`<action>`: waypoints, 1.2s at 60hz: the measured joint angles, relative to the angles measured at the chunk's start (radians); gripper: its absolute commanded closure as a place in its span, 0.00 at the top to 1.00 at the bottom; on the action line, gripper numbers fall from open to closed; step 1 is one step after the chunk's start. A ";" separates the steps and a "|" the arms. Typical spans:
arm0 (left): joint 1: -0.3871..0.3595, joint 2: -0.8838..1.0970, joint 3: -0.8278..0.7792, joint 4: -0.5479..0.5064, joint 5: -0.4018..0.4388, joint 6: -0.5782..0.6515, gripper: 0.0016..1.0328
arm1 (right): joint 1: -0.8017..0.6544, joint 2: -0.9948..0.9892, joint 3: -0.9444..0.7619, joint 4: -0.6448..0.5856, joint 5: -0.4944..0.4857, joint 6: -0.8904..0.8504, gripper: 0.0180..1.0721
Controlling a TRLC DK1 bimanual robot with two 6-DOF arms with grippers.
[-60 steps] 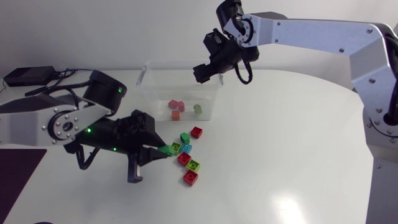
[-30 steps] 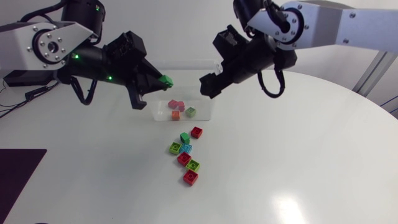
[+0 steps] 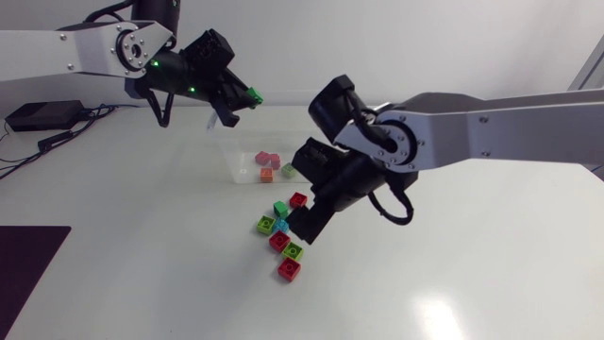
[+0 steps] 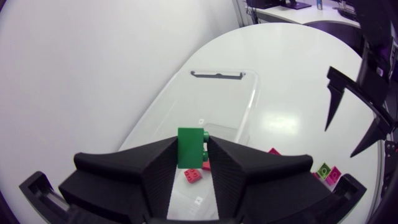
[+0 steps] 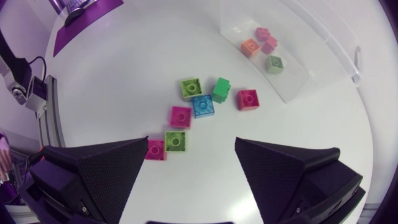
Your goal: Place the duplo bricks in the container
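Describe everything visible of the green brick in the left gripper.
The green brick is a dark green, glossy plastic piece, with studs bulging on one side. It stands upright, clamped from both sides between the left gripper's fingers, its end poking past their tips. It hangs in the air above the clear container, touching only the fingers.

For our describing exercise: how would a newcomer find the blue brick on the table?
Find the clear container on the table. Just outside it lies a cluster of loose bricks. Mid-cluster sits the blue brick, the only blue among greens and reds.
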State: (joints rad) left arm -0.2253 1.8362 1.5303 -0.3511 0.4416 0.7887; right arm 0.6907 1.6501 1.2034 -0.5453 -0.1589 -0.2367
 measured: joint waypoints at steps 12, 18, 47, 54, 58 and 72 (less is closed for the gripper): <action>0.024 0.107 0.112 0.001 -0.019 -0.024 0.30 | 0.050 0.029 -0.038 0.014 -0.022 0.001 0.95; 0.030 0.159 0.168 0.003 -0.024 -0.033 0.31 | 0.052 0.056 -0.053 0.025 -0.025 0.001 0.95; 0.037 0.357 0.416 -0.031 -0.072 -0.084 0.95 | 0.027 0.172 -0.061 0.071 0.016 0.001 0.95; 0.037 0.357 0.419 -0.031 -0.075 -0.084 0.96 | 0.017 0.207 -0.048 0.078 0.036 0.004 0.95; 0.039 0.357 0.418 -0.032 -0.075 -0.084 0.96 | 0.017 0.217 -0.036 0.078 0.040 0.005 0.95; 0.069 0.274 0.341 -0.034 -0.075 -0.084 0.96 | 0.021 0.240 0.017 0.083 0.069 0.012 0.95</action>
State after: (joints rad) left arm -0.1558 2.1101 1.8713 -0.3847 0.3668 0.7048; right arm 0.7113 1.8904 1.2205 -0.4622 -0.0895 -0.2249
